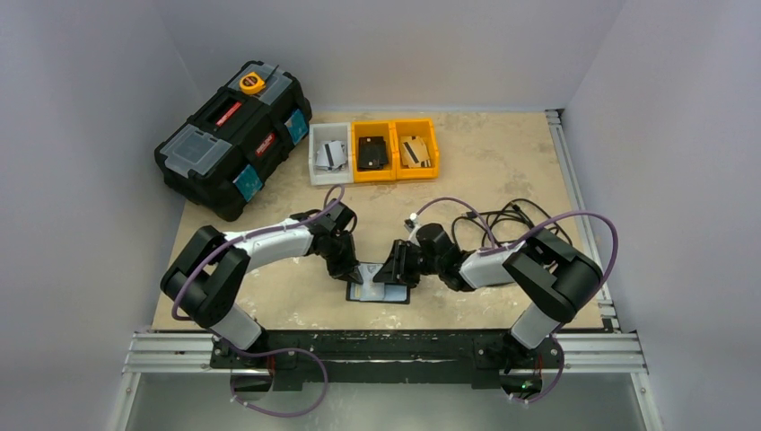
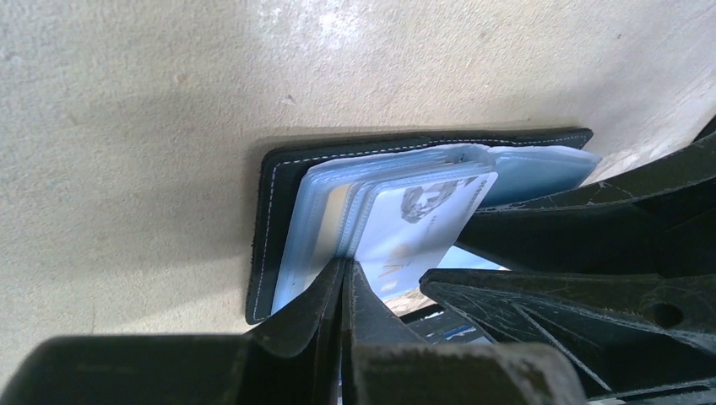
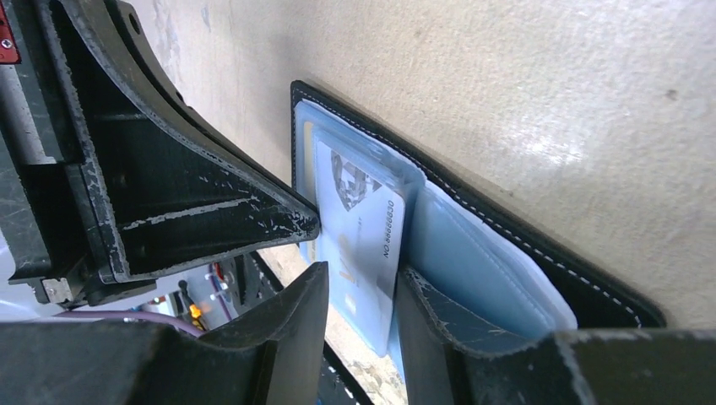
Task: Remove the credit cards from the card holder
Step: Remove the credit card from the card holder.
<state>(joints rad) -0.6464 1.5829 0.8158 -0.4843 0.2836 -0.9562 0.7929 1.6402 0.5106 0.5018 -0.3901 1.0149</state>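
Observation:
The card holder (image 1: 398, 296) lies open and flat on the table near the front edge, its black stitched border (image 2: 270, 211) around clear blue-tinted sleeves. A pale credit card (image 2: 422, 224) with a silver hologram sticks up out of the sleeves. My left gripper (image 2: 346, 268) is shut on that card's edge; whether a sleeve leaf is pinched too I cannot tell. From the other side my right gripper (image 3: 359, 287) stands open with the same credit card (image 3: 363, 228) between its fingers, one finger resting on a sleeve. Both grippers (image 1: 345, 269) (image 1: 395, 267) meet over the holder.
A large black toolbox (image 1: 235, 135) with a yellow tape measure (image 1: 252, 83) on it stands at the back left. A white bin (image 1: 330, 154) and two orange bins (image 1: 373, 171) (image 1: 417, 169) hold wallets and cards at the back. Loose cables (image 1: 502, 218) lie behind the right arm.

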